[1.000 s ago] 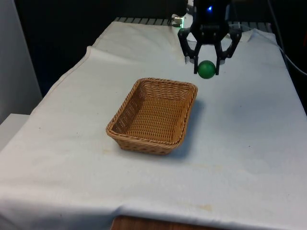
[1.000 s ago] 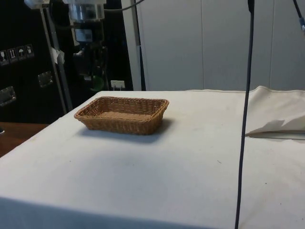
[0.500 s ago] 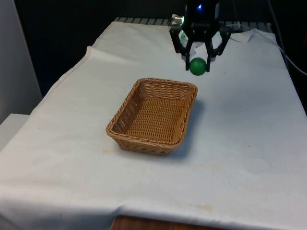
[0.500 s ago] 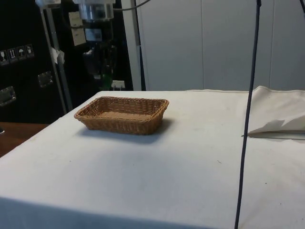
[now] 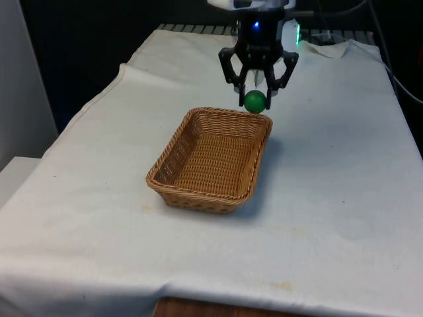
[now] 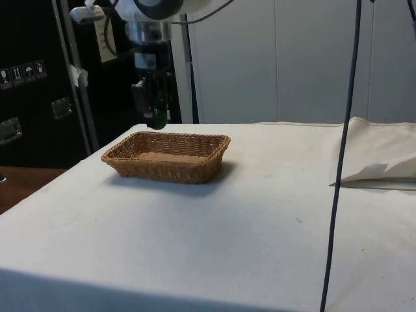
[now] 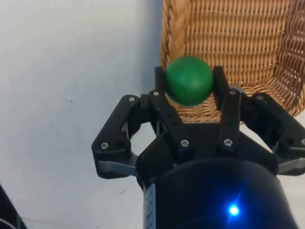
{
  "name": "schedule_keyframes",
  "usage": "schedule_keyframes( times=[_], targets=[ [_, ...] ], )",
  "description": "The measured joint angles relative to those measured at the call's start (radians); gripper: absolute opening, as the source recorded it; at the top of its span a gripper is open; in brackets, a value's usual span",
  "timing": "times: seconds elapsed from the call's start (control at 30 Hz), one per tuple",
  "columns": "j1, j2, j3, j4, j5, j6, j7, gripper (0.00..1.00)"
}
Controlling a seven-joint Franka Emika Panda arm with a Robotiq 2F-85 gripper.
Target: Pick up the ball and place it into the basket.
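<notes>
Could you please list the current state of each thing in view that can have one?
Small green ball: held in the air between the tool's fingers, above the basket's far rim.
Black two-finger tool: shut on the ball.
Brown rectangular wicker basket: upright on the white cloth, nothing in it.
White cloth: spread over the table.

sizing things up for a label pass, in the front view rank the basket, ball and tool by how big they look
1. basket, clearly the largest
2. tool, though it stands farther from the camera, so its true size is unsure
3. ball, the smallest, held in the tool
</notes>
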Motion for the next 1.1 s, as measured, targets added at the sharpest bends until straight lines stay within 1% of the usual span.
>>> schedule_keyframes(
  times=[0.13, 0.2, 0.23, 0.27, 0.47, 0.5, 0.53, 0.57, 0.7, 0.73, 0.83, 0.93, 0.97, 1.1],
  targets=[
    [-0.006, 0.007, -0.009, -0.024, 0.007, 0.039, -0.020, 0.00],
    [-0.010, 0.017, -0.013, -0.029, 0.017, 0.056, -0.035, 0.00],
    [-0.014, 0.030, -0.020, -0.030, 0.031, 0.070, -0.053, 0.00],
    [-0.014, 0.030, -0.020, -0.030, 0.031, 0.070, -0.053, 0.00],
    [-0.024, 0.078, -0.033, -0.031, 0.100, 0.113, -0.117, 0.00],
    [-0.026, 0.095, -0.036, -0.031, 0.126, 0.127, -0.139, 0.00],
    [-0.027, 0.104, -0.038, -0.031, 0.138, 0.133, -0.150, 0.00],
    [-0.027, 0.104, -0.038, -0.031, 0.138, 0.133, -0.150, 0.00],
    [-0.030, 0.141, -0.039, -0.031, 0.190, 0.159, -0.190, 0.00],
    [-0.030, 0.141, -0.039, -0.031, 0.190, 0.159, -0.190, 0.00],
    [-0.030, 0.171, -0.036, -0.032, 0.221, 0.184, -0.209, 0.00],
    [-0.030, 0.179, -0.034, -0.032, 0.229, 0.191, -0.213, 0.00],
    [-0.030, 0.192, -0.031, -0.032, 0.239, 0.204, -0.218, 0.00],
    [-0.029, 0.202, -0.030, -0.032, 0.244, 0.214, -0.218, 0.00]
  ],
)
